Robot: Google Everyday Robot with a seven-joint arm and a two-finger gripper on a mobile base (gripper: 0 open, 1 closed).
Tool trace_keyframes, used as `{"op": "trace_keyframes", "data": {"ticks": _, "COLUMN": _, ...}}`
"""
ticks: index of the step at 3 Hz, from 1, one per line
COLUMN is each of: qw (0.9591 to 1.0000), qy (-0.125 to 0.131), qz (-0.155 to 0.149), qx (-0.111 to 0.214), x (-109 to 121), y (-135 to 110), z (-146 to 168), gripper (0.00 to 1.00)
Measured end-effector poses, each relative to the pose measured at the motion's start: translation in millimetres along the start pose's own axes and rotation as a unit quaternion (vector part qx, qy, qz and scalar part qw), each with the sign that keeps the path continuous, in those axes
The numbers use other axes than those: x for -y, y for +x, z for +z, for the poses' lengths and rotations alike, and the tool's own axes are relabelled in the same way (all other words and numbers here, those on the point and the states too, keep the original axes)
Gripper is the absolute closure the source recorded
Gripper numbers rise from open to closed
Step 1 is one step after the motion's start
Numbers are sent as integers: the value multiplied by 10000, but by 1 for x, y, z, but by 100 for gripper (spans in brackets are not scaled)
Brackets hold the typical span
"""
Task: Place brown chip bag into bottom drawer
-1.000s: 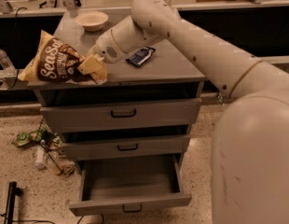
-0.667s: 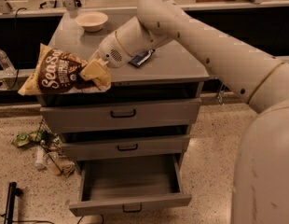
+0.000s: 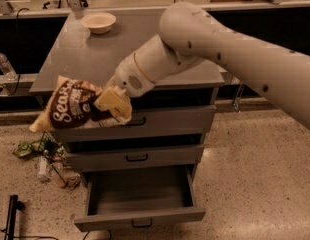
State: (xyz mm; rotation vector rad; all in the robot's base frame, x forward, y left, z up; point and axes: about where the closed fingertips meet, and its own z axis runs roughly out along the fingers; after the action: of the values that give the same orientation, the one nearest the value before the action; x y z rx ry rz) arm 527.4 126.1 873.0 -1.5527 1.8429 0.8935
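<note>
Before cabinet (image 3: 85,59), hand (image 3: 112,100) tight around bag (image 3: 70,109)

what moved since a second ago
The pincer, clamped on the brown chip bag throughout, has carried it toward the camera and off the cabinet top; the bag now hangs in front of the top drawer. The bowl has not moved, and the bottom drawer is open as before.
</note>
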Motion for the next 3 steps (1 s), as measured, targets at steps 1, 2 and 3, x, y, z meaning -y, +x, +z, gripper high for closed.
{"op": "trace_keyframes", "data": {"ticks": 1, "qw": 9988, "qy": 289, "qz": -87, "qx": -397, "x": -19, "y": 49, "z": 22, "gripper": 100}}
{"op": "trace_keyframes", "data": {"ticks": 2, "qw": 9955, "qy": 638, "qz": -181, "qx": -683, "x": -1, "y": 84, "z": 41, "gripper": 100}}
{"op": "trace_keyframes", "data": {"ticks": 3, "qw": 9936, "qy": 808, "qz": -294, "qx": -728, "x": 9, "y": 87, "z": 41, "gripper": 100}}
